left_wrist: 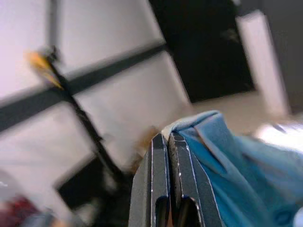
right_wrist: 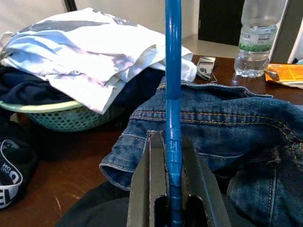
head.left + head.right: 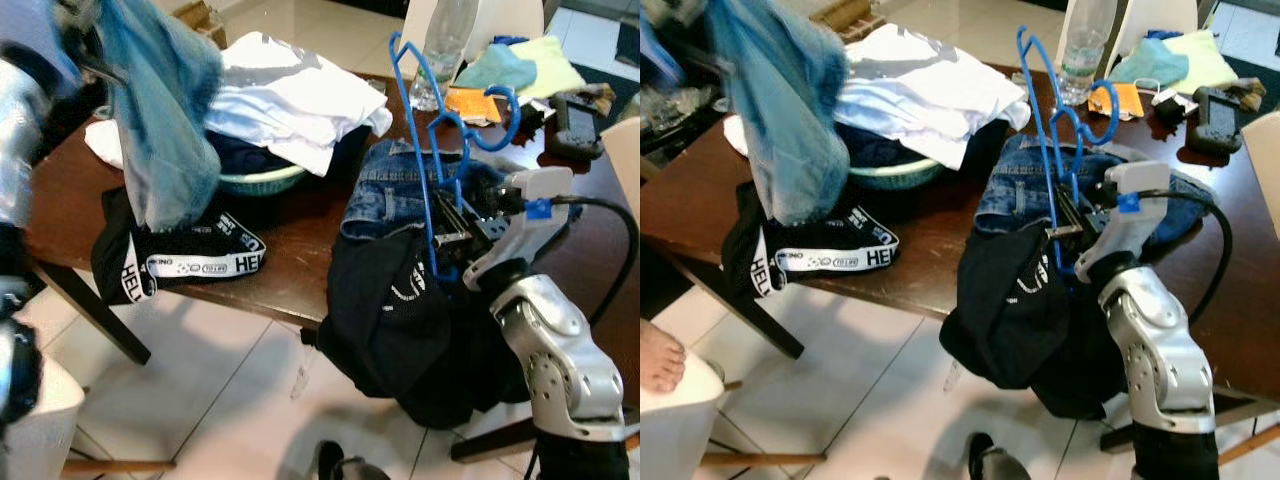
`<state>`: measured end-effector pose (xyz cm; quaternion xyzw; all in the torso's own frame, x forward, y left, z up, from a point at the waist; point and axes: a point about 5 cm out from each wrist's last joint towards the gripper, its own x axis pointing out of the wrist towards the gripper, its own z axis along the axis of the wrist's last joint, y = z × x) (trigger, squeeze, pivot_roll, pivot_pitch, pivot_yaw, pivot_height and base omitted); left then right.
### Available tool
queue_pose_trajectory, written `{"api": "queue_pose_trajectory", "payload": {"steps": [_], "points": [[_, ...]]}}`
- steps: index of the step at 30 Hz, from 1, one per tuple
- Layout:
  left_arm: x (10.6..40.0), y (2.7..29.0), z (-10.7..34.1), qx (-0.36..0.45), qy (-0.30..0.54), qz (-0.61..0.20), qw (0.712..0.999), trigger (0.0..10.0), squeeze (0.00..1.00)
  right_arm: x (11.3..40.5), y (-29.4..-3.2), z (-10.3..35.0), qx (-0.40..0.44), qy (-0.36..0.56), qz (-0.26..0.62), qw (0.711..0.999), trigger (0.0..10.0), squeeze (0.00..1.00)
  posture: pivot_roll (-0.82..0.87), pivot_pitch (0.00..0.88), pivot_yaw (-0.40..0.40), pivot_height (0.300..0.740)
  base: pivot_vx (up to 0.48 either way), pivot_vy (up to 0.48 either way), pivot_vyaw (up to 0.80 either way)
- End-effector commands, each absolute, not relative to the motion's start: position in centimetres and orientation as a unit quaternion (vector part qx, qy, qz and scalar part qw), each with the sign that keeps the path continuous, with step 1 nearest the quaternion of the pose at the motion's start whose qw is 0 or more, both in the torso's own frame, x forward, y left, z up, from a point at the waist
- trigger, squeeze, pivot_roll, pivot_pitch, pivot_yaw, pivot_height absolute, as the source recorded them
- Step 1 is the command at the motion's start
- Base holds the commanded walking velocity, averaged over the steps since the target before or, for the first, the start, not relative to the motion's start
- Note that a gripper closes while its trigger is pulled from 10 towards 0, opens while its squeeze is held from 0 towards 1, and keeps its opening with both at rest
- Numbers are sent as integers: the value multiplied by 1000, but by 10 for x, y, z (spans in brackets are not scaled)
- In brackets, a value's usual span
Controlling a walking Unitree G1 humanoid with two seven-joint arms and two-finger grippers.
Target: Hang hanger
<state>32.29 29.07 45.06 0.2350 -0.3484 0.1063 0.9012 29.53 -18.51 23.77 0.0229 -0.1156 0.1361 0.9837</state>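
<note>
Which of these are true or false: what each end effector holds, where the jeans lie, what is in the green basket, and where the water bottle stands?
1. The right end effector grips a blue hanger. True.
2. The left end effector is open. False: it is shut on a light blue shirt.
3. The jeans lie on the floor. False: they lie on the brown table.
4. The green basket holds clothes. True.
5. The water bottle stands on the table. True.

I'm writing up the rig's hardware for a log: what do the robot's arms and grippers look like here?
The right arm is a silver, rounded, jointed casing with a white wrist block, a small blue tab and a black cable looping off it. The right gripper and left gripper each have two long, flat black fingers.
</note>
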Motion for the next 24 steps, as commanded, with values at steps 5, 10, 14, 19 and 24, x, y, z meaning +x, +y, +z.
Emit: {"api": "queue_pose_trajectory", "payload": {"steps": [5,10,14,19,24], "points": [[288,334,487,275,-381,257,845,0,0,295,-185,237,26,-115,134,984,10000,0,51,220,-12,740,0,0,0],[279,348,489,284,-380,314,822,0,0,295,-186,237,25,-116,135,984,10000,0,49,219,-18,740,0,0,0],[303,336,457,302,-345,293,839,0,0,295,-186,238,21,-113,138,984,10000,0,37,219,-27,740,0,0,0],[318,338,431,300,-310,296,852,0,0,295,-186,238,18,-111,139,984,10000,0,33,219,-32,740,0,0,0],[335,330,411,286,-290,283,868,0,0,295,-186,237,16,-109,140,984,10000,0,34,225,-30,740,0,0,0]]}}
